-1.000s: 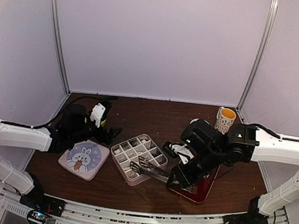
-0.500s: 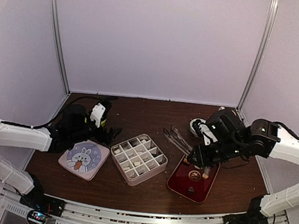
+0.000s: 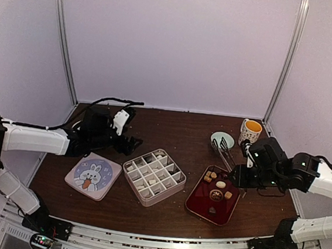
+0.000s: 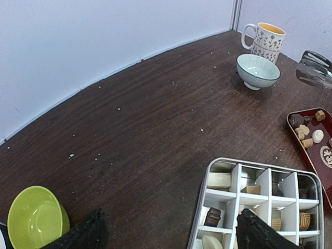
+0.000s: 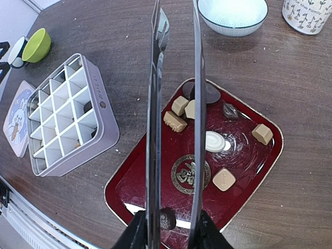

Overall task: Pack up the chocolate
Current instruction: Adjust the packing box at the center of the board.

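At the near right of the dark brown wooden table (image 3: 172, 125), a glossy dark red oblong tray (image 5: 132, 181) is seen. Most of the small chocolate pieces (image 5: 175, 122) are found on it: tan blocks, a round cream-white one and a few dark ones. Just left of the tray, a pale grey metal box divided into square compartments (image 3: 147, 199) is set at an angle. A few more pieces, cream, tan and dark, are lodged in some of its cells. Further left, a flat square pastel lid printed with a cartoon rabbit (image 3: 93, 176) is laid beside the box.

Above the tray, long steel tongs (image 5: 196, 78) are pinched at their handle end between the fingers of the right gripper (image 5: 171, 232), with the two blades apart and pointed towards the far side. The left gripper (image 4: 168, 233) is held above the far left edge of the box, its jaws spread wide and nothing gripped. A lime-green bowl (image 4: 33, 223) is seen just beside one of its fingers. Farthest off, a pale blue bowl (image 3: 222, 140) and a white patterned mug with a yellow inside (image 3: 250, 131) are stood side by side.
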Available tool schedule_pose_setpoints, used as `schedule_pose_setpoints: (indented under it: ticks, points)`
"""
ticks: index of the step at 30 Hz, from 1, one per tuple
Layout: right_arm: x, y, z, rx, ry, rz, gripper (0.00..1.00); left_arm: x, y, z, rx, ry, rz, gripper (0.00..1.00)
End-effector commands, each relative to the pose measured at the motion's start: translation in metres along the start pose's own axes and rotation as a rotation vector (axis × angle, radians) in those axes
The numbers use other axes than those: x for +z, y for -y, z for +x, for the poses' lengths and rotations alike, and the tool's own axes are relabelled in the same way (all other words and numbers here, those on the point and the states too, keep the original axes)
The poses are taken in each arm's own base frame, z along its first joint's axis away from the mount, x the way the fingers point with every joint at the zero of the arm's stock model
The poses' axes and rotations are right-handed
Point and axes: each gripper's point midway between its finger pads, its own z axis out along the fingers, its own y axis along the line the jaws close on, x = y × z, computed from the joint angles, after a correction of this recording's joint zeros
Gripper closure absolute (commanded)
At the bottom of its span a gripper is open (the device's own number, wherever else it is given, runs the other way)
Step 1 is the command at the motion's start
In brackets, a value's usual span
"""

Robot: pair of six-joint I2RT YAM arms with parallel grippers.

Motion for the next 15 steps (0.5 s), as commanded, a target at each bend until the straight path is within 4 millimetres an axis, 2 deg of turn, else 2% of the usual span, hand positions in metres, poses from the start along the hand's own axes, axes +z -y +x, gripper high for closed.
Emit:
schedule_pose_setpoints:
  ticks: [1, 7, 10, 15]
  points:
    - [0.006, 0.007, -0.014, 0.046, 0.091, 0.011, 0.72, 0.013, 0.007, 0.006, -0.055, -0.121, 0.053, 0.15]
    - [0.009, 0.012, -0.018, 0.045, 0.123, -0.007, 0.72, 0.024, 0.02, 0.038, -0.071, -0.294, 0.126, 0.31]
    - [0.004, 0.007, -0.022, 0.037, 0.134, -0.035, 0.72, 0.026, 0.015, 0.05, -0.058, -0.361, 0.1, 0.33]
    - [0.0, 0.006, -0.021, 0.027, 0.142, -0.06, 0.71, 0.031, 0.008, 0.057, -0.03, -0.44, 0.065, 0.36]
